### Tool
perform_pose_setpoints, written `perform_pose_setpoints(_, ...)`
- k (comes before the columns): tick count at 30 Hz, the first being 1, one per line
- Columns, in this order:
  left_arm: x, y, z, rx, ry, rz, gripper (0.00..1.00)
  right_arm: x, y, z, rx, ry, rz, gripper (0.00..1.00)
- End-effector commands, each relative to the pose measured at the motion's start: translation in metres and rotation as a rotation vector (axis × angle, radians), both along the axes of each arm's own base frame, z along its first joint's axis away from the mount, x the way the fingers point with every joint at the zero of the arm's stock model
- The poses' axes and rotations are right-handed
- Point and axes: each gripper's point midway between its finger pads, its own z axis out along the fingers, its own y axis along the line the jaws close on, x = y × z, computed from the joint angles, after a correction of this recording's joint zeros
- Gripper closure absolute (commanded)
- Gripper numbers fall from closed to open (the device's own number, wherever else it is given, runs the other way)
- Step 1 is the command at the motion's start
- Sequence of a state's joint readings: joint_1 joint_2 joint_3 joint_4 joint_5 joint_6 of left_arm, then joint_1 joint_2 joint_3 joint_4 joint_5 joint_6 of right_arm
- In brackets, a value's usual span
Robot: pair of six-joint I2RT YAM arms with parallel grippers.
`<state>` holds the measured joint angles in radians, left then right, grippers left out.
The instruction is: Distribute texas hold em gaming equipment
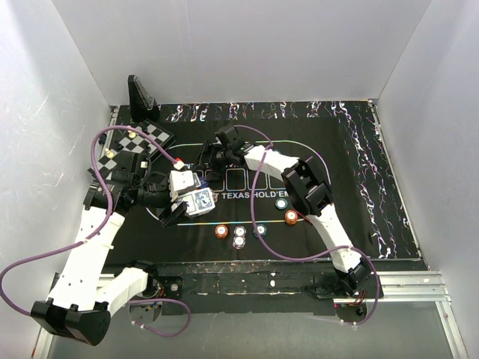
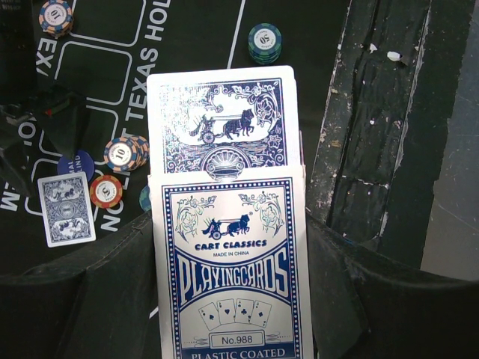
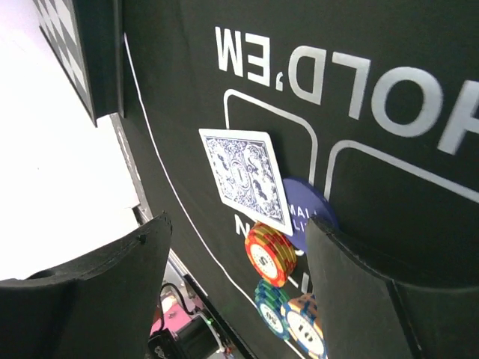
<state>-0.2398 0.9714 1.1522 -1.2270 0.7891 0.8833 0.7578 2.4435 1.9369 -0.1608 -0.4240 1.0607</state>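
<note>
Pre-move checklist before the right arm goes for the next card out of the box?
1. Right claw open and empty: ok.
2. Dealt card lies flat, face down on the mat, outside the claw: ok.
3. Left claw shut on the deck box: ok.
4. Next card sticks out of the box top, graspable: ok.
5. Dealt card clear of the blue disc and red chip: cannot tell, its corner seems to overlap them.
</note>
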Motion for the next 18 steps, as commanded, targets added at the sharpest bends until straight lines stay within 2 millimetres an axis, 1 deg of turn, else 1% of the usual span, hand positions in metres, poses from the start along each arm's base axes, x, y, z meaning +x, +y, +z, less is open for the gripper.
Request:
perform_pose_setpoints(1,-0.002,-0.002,0.002,-0.015,-0.023,-0.015,0.80,0.017,-0.020,0.084,0.082,-0.124,-0.016,0.18)
perform_pose_setpoints(3,-0.002,-0.002,0.000,-0.014,-0.013,-0.017,0.80,0.016,-0.029,0.110,0.121,-0.147,-0.015,0.16)
perform_pose_setpoints(6,-0.001,-0.002,-0.004,-0.005,-0.007,-0.022,0.80,0.007,-0.045,0.144,0.178,-0.187,-0.006,0.14)
perform_pose_setpoints(7,0.000,-0.001,-0.005,-0.001,-0.009,-0.019,0.80,0.000,-0.050,0.160,0.202,-0.209,0.003,0.13)
perform_pose_setpoints(9,0.000,-0.001,-0.008,0.003,-0.008,-0.021,0.80,-0.015,-0.061,0.180,0.236,-0.234,0.017,0.13)
perform_pose_setpoints(10,0.000,-0.001,-0.009,0.004,-0.007,-0.026,0.80,-0.025,-0.066,0.194,0.263,-0.253,0.026,0.12)
perform_pose_setpoints(11,0.000,-0.001,-0.009,0.004,-0.006,-0.028,0.80,-0.034,-0.075,0.194,0.268,-0.244,0.024,0.12)
perform_pose_setpoints(13,0.000,-0.001,-0.011,0.003,-0.006,-0.028,0.80,-0.053,-0.084,0.208,0.320,-0.253,0.045,0.12)
perform_pose_setpoints(14,0.001,-0.002,-0.011,0.003,-0.008,-0.029,0.80,-0.062,-0.088,0.208,0.336,-0.233,0.056,0.11)
perform_pose_setpoints(15,0.001,-0.002,-0.011,0.002,-0.006,-0.030,0.80,-0.072,-0.092,0.211,0.355,-0.230,0.070,0.11)
perform_pose_setpoints(16,0.001,-0.002,-0.010,-0.002,-0.010,-0.030,0.80,-0.082,-0.095,0.207,0.366,-0.212,0.081,0.11)
perform_pose_setpoints(18,0.002,-0.003,-0.010,-0.003,-0.012,-0.031,0.80,-0.103,-0.099,0.211,0.416,-0.207,0.112,0.11)
